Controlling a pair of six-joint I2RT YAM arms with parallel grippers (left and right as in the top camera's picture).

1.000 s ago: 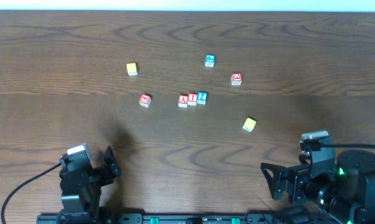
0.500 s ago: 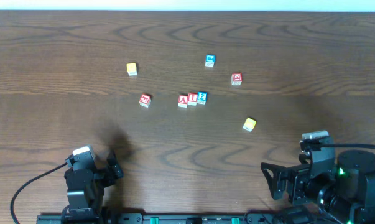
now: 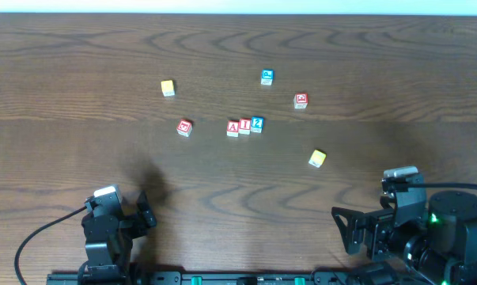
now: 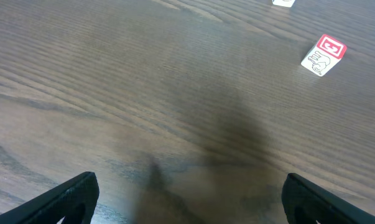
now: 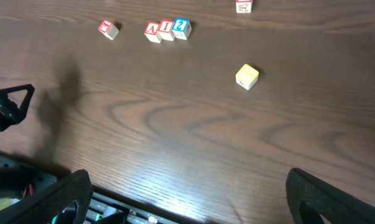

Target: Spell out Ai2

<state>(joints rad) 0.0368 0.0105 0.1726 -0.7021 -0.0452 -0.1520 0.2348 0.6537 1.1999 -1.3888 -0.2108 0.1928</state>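
Note:
Three small letter blocks stand in a touching row at the table's middle: a red A block [image 3: 232, 127], a red I block [image 3: 244, 126] and a blue 2 block [image 3: 257, 123]. The row also shows in the right wrist view, with the A block [image 5: 152, 30] at its left. My left gripper [image 3: 141, 207] is open and empty at the front left, far from the row. My right gripper [image 3: 342, 226] is open and empty at the front right. In the left wrist view only bare wood lies between the left gripper's fingers [image 4: 187, 199].
Loose blocks lie around the row: a red block [image 3: 184, 127] to its left, a yellow block [image 3: 168, 88] at the back left, a blue block [image 3: 266, 77] and a red block [image 3: 300, 100] behind, and a yellow block [image 3: 317, 158] at the front right.
The left arm moved down a little. The right arm and all blocks stayed still.

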